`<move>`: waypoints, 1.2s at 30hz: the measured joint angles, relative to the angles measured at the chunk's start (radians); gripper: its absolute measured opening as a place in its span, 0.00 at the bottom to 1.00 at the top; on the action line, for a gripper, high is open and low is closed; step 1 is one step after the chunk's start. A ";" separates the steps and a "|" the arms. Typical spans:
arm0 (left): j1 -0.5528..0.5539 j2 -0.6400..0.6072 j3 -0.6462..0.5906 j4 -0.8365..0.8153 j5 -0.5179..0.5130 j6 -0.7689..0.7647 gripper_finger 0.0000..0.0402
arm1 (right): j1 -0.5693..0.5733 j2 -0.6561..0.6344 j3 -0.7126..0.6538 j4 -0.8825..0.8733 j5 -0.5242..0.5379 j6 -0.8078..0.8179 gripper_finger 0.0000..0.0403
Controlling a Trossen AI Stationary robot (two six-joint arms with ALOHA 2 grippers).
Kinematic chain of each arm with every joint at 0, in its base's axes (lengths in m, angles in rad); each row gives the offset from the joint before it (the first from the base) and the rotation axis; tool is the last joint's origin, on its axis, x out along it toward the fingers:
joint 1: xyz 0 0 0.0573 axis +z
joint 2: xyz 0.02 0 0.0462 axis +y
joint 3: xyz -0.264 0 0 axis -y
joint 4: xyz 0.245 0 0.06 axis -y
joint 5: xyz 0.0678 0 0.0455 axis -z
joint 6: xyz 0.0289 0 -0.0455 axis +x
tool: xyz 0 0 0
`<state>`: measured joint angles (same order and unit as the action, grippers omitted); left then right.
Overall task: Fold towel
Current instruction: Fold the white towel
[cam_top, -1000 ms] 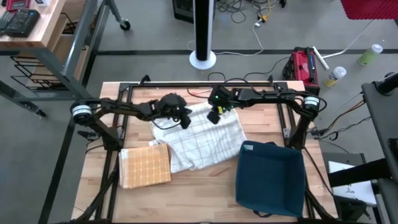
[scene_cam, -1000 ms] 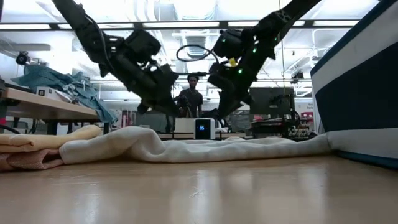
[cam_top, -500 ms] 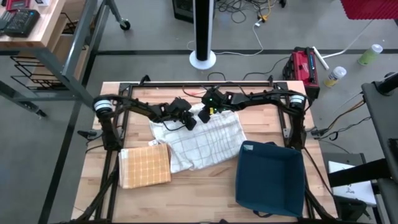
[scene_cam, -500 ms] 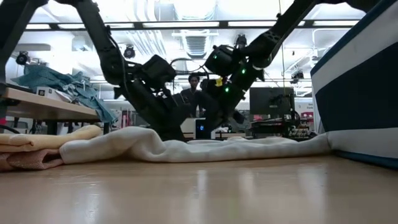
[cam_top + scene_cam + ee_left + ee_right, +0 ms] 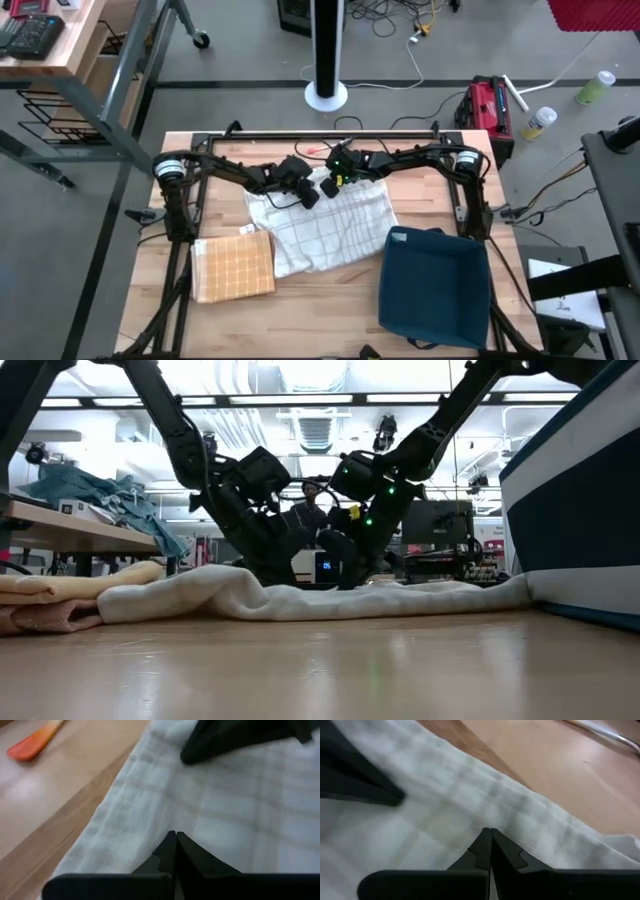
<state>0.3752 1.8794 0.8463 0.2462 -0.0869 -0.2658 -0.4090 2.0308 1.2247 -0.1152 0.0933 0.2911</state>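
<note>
A white checked towel (image 5: 325, 225) lies spread and rumpled on the wooden table, with its far edge near the middle of the table's far side. My left gripper (image 5: 312, 198) and my right gripper (image 5: 331, 187) stand close together over that far edge. Both are shut and slant down onto the cloth. In the left wrist view the shut tips (image 5: 175, 839) sit just inside the towel's hem (image 5: 125, 815). The right wrist view shows the same, the tips (image 5: 487, 834) beside the hem (image 5: 520, 805). No cloth shows between either pair of fingers. My left gripper sets its shut fingertips on the towel's top layer just inside the far hem (image 5: 165, 820), slanting down from the far left. The cloth lies flat on the table there. My right gripper sets its shut fingertips on the towel beside the far hem (image 5: 492, 815), slanting down from the far right. Whether they bear on the cloth or hover just above it, I cannot tell.
A folded orange checked towel (image 5: 233, 267) lies at the near left, beside the white towel. A dark blue bin (image 5: 435, 285) stands at the near right. A small orange-red object (image 5: 32, 742) lies on bare wood beyond the towel's far edge.
Both grippers have come down onto the towel's far edge and drawn closer together, the left toward the table's right and the right toward its left. Both have stayed shut. The towel lies as before.
</note>
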 joint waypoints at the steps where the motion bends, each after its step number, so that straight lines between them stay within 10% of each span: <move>1: 0.001 -0.006 0.000 -0.027 -0.001 0.007 0.01 | -0.006 0.000 0.000 -0.007 0.001 -0.001 0.00; 36: 0.006 -0.259 -0.116 -0.518 -0.059 0.068 0.01 | -0.049 -0.009 0.002 -0.197 0.068 -0.014 0.00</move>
<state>0.3809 1.6205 0.7306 -0.2718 -0.1463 -0.1977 -0.4583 2.0216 1.2266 -0.3126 0.1608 0.2775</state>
